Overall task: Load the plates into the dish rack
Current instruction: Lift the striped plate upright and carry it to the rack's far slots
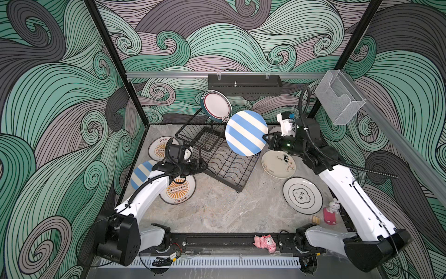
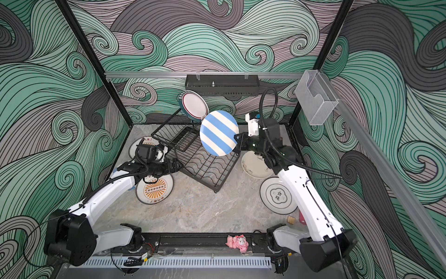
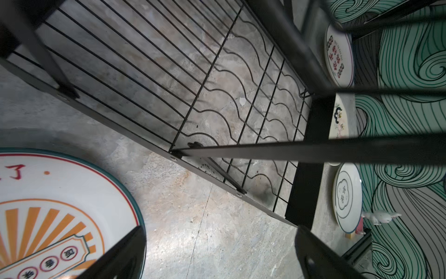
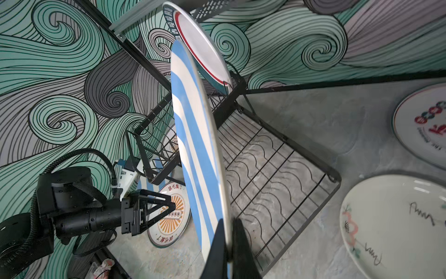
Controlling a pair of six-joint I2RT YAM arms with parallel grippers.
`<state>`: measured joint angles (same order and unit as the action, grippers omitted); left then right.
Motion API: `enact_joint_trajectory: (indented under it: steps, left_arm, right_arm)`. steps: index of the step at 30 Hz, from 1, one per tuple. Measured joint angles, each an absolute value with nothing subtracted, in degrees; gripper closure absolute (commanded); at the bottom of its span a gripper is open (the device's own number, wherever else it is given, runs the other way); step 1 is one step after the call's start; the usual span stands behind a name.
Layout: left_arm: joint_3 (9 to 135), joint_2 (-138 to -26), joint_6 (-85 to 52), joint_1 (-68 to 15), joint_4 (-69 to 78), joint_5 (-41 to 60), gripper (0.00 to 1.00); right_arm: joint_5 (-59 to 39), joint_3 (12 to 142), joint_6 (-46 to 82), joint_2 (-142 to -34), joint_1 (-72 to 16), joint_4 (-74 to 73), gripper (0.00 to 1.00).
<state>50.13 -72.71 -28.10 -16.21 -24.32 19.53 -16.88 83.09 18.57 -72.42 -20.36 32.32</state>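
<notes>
Mid-carry, by the look of it: a blue-and-cream striped plate pinched by its rim between the right fingers, clamped tight on the edge and held upright in the air. Fanned out ahead of those fingers, over the wavy-wire base of the dish rack and not yet touching it. Just past its far rim, a green-rimmed plate already standing in the raised tier (touching or not, cannot tell). Spread wide and empty, the left fingers, low beside the rack's near corner, with an orange sunburst plate flat on the counter just under them.

Next, probably: lower the striped plate on edge, line its rim up with a gap between the wavy wires, seat it, and only then let go. Worth watching: any tilt toward the green-rimmed plate, and a rack free to slide.
</notes>
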Motion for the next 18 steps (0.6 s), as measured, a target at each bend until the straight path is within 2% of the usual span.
enact_joint_trajectory:
  steps: [12, 18]
  left_arm:
    - [54.2, -81.3, -28.7, -18.8, -20.1, 13.9, 0.01]
    - [57.1, -83.7, -28.0, -18.8, -22.7, 8.7, 0.01]
  right_arm:
    - [-15.7, 106.8, 2.1, -88.0, -21.1, 26.6, 1.00]
    - [-10.4, 113.8, -6.5, -94.5, -26.3, 22.4, 1.00]
